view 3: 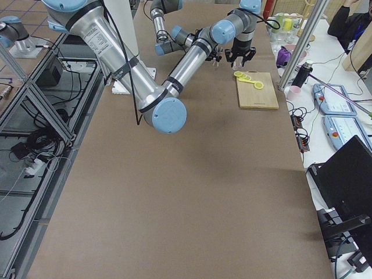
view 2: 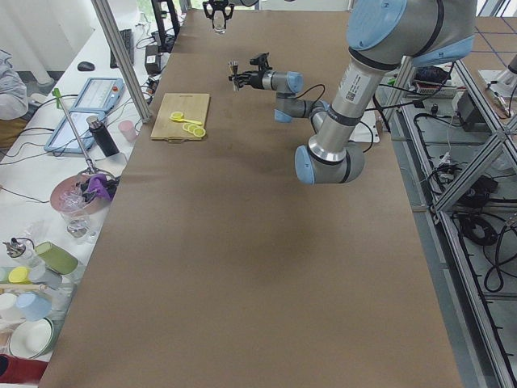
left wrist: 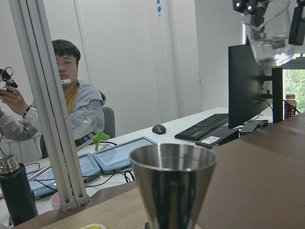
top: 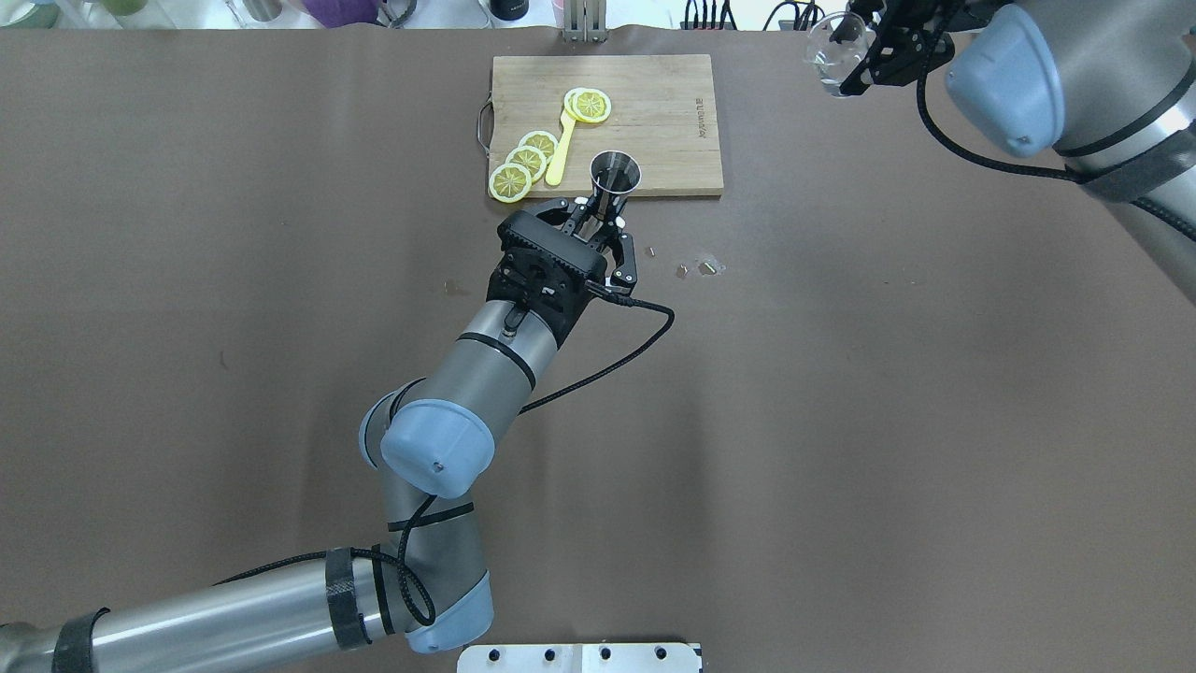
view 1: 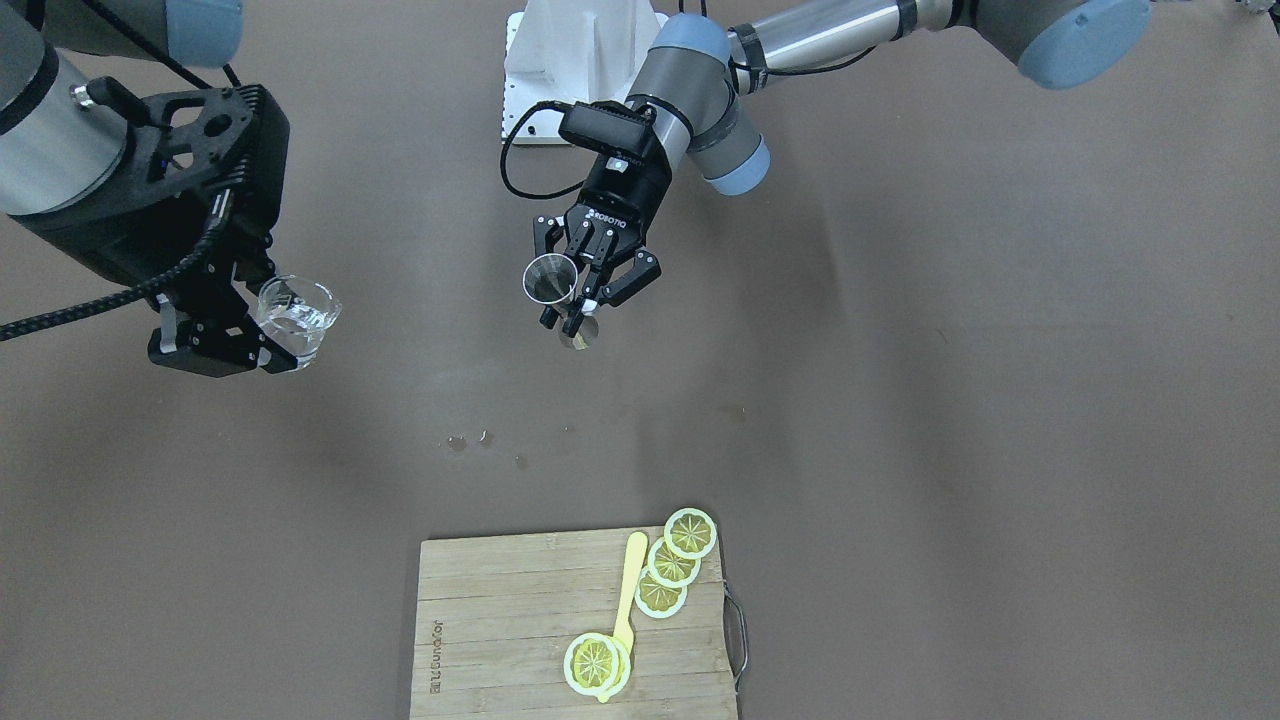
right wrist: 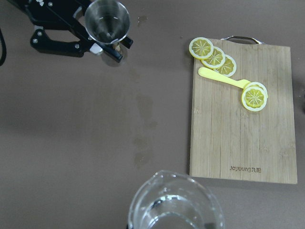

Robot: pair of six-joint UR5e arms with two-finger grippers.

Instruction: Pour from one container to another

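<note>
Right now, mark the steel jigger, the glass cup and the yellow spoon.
steel jigger (view 1: 549, 279), exterior front-facing view, on its open mouth.
glass cup (view 1: 300, 315), exterior front-facing view, on its clear wall.
yellow spoon (view 1: 631, 580), exterior front-facing view, on its handle.

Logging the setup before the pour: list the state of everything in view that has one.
jigger: upright, held aloft, gripped at its waist.
left gripper: shut on jigger.
glass beaker: held aloft, roughly upright, clear liquid inside.
right gripper: shut on glass beaker.
lemon slices: flat on the cutting board, three overlapping.
yellow spoon: lying on the board, slice over its bowl.
</note>
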